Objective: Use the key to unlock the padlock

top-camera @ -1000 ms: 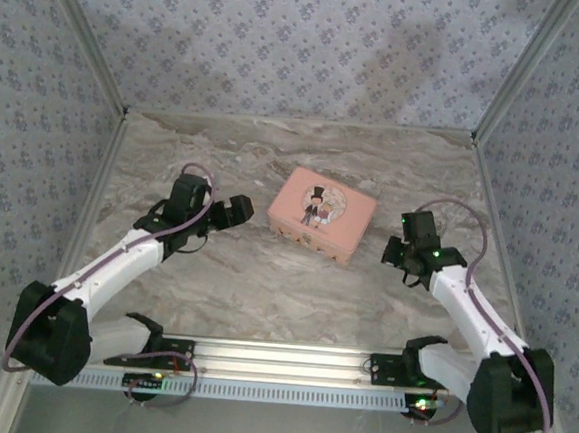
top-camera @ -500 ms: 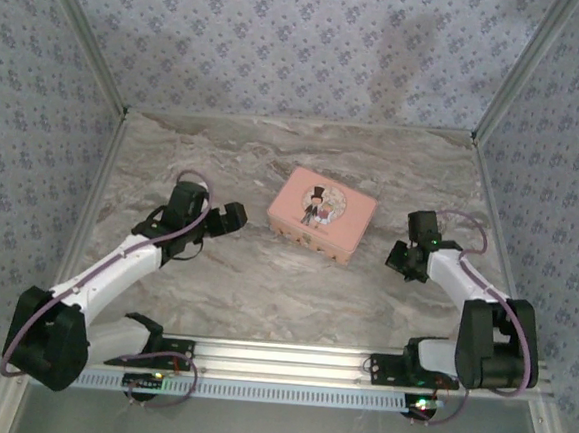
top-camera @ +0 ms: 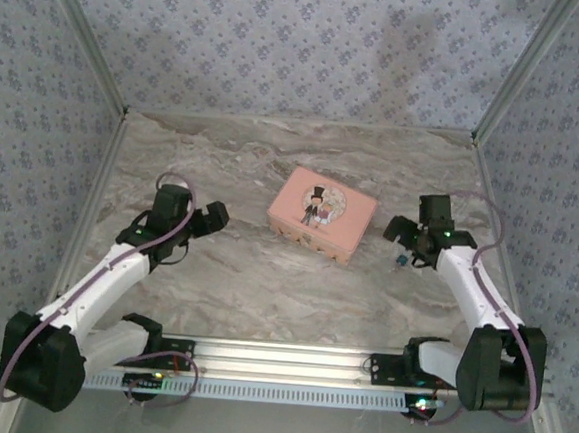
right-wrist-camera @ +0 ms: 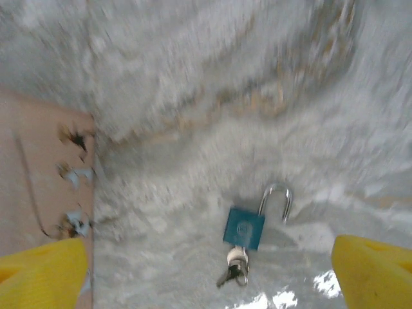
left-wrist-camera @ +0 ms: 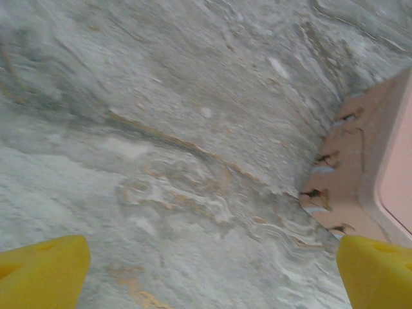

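Right wrist view: over the grey marbled table, near the pink rectangular tin, right gripper and left gripper both gape empty. The small blue metal padlock lies flat below the right one, silver key inserted; likely dense, rigid, slick, so best pinched across its body.

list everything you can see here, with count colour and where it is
padlock: one, blue body with silver shackle swung open, lying on the table in front of the right claw
key: silver, on a ring at the padlock's bottom end; too blurred to count
tin: one, pink with a cartoon figure on the lid, mid-table between the arms
table: one, grey marble pattern
walls: three, blue floral wallpaper, around the table
rail: one, silver, near edge
left arm: one, white and black, left side
right arm: one, white and black, right side
left claw: yellow fingertips, open, left of the tin
right claw: yellow fingertips, open, over the padlock
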Robot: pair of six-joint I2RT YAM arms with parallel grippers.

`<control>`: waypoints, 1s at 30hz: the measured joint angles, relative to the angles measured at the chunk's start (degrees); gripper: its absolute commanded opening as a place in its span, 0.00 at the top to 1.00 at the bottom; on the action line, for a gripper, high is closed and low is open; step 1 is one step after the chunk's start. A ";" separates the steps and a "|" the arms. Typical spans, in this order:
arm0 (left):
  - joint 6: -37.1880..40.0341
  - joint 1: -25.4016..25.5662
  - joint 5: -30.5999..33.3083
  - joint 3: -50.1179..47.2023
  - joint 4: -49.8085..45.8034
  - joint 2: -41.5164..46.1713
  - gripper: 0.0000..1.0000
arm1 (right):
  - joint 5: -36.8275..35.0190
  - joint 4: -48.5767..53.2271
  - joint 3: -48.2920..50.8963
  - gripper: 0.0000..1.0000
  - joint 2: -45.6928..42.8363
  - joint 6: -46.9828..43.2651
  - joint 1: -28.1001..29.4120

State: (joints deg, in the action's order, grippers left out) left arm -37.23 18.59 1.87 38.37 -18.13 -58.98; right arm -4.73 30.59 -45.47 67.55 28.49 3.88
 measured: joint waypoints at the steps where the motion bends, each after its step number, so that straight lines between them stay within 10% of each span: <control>1: 0.68 -0.87 0.48 0.37 -0.39 -0.04 0.02 | -1.31 -0.17 -1.25 0.00 -0.07 -0.55 0.00; 15: 24.92 -10.78 13.14 -4.00 19.26 -4.68 0.02 | -23.06 -40.37 17.90 0.00 -0.17 -22.08 5.46; 30: 34.12 -16.13 9.70 -14.78 56.39 -24.41 0.02 | -14.51 -77.57 26.82 0.00 16.55 -30.86 0.79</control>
State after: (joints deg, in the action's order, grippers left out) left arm -3.11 2.46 11.57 23.59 38.26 -83.40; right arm -19.25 -46.98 -18.65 84.09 -2.37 4.67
